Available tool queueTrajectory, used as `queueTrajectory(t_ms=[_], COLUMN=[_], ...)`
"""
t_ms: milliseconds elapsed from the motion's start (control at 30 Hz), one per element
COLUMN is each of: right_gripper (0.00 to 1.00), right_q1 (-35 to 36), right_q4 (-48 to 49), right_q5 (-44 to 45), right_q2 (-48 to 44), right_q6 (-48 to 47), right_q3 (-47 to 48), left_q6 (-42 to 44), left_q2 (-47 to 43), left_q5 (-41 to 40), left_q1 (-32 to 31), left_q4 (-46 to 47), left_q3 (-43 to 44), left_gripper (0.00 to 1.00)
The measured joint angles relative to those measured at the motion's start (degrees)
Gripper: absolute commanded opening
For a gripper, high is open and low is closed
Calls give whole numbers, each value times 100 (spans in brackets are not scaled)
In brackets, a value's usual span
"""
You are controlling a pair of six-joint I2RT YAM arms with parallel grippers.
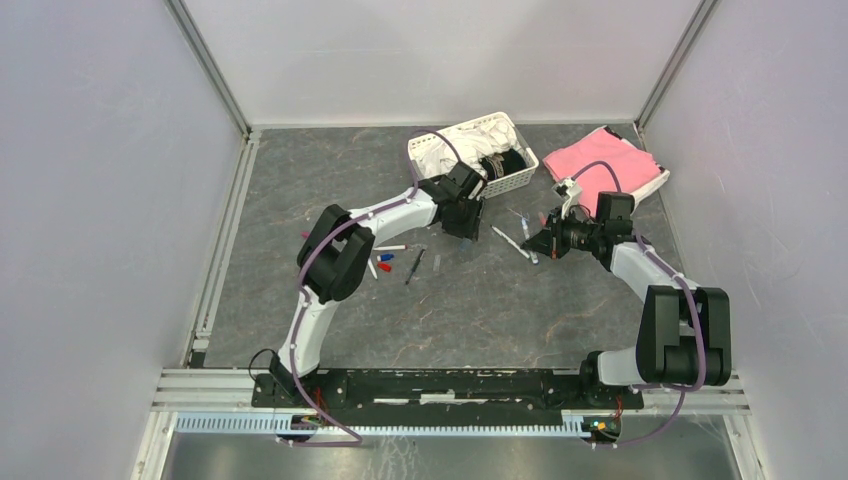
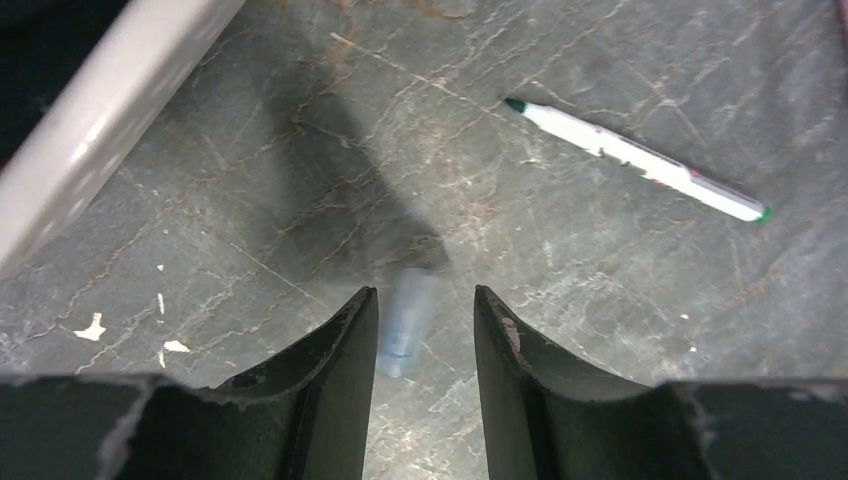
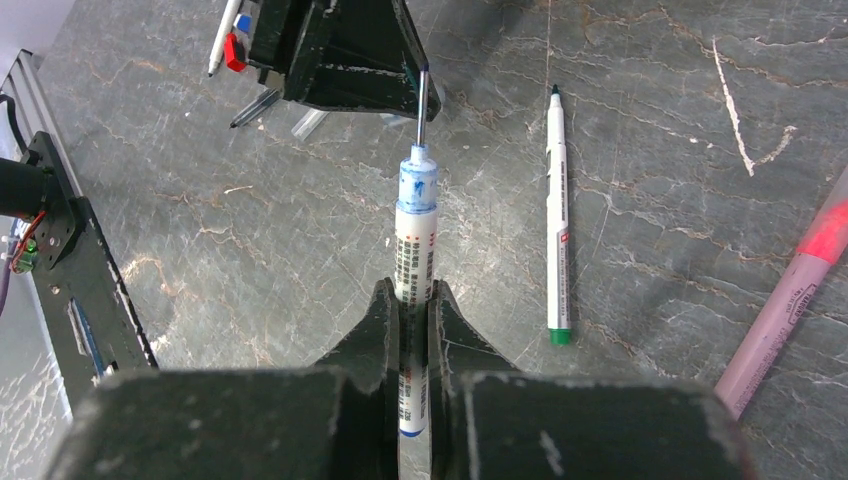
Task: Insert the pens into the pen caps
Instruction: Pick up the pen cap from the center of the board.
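Status: right pincer is pinched on the blue-tipped pen. The barrel is clamped between the pads, with the long thin nib sticking straight out ahead of the fingertips toward the left pincer.

Left pincer is partly open and grips nothing. A pale bluish cap sits between its fingers, closer to one finger than the other. It's blurred, seems to touch neither finger, and looks to lie on the table.

My read: you're at the cap pick, nothing inserted yet.

Risks for you:
- Cap is off-centre in the gap. If you close as is, one finger hits first and may roll or flick it out ahead of the tips.
- Cap is small. Close too high and you pinch air; too low and the tips scrape the table.
- A skewed grip puts the cap mouth off the nib axis, so the nib can miss or bend.
- Pen overhangs far ahead of the right pincer, so an end load may pivot or slide it in the pads.
- Nib tip looks near the left pincer's body; I can't tell the gap.
- Green pen lies beside the right pincer, pink pen further out that side. A low sweep knocks them.
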Motion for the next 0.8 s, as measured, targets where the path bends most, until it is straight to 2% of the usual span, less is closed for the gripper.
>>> queueTrajectory(t_ms=[267, 567, 800], right_gripper=[0, 0, 0], right_q1=[0, 0, 0], right_q4=[-7, -7, -4], right_q5=[-2, -2, -2], right_q2=[0, -2, -2], right_q6=[0, 0, 2], right_q3=[0, 0, 0], left_q6=[85, 400, 710], left_q2=[98, 98, 20], left_q5=[-452, -317, -76], left_q1=[-57, -68, -72], left_q4=[-297, -328, -330], left_q3=[66, 72, -114], left_gripper=[42, 39, 46])
